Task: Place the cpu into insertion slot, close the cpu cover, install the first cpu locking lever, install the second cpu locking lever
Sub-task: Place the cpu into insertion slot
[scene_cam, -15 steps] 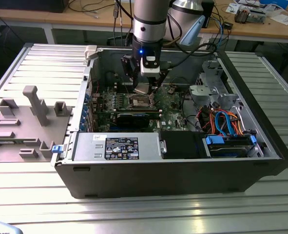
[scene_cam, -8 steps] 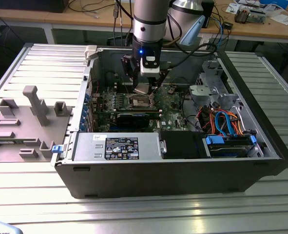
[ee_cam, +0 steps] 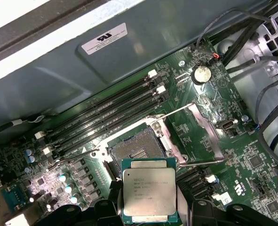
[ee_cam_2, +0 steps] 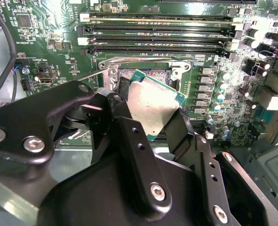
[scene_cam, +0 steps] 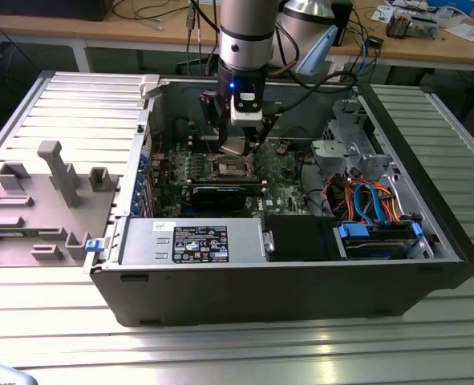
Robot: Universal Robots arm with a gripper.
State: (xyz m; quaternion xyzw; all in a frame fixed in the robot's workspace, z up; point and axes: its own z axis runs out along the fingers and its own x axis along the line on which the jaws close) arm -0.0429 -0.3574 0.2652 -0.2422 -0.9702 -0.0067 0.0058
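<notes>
Ribbed aluminium table (scene_cam: 52,96) carries the open computer case (scene_cam: 301,289). In the exterior view's upper middle my gripper (scene_cam: 235,143) is clamped on two opposite edges of the cpu (ee_cam: 149,195), holding it above the insertion slot (ee_cam: 134,150), apart from it, with the cpu cover (ee_cam: 205,132) swung open beside it. I judge placement is the step in hand, calling for the chip to be squared to the socket and lowered flat. Being square, the chip has no real long axis; its lid faces up, and its edges look skewed to the socket rim.

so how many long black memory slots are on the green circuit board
More than 4. The long black memory slots lie parallel, side by side, on both sides of the square silver-rimmed insertion slot. Some look partly hidden.
</notes>
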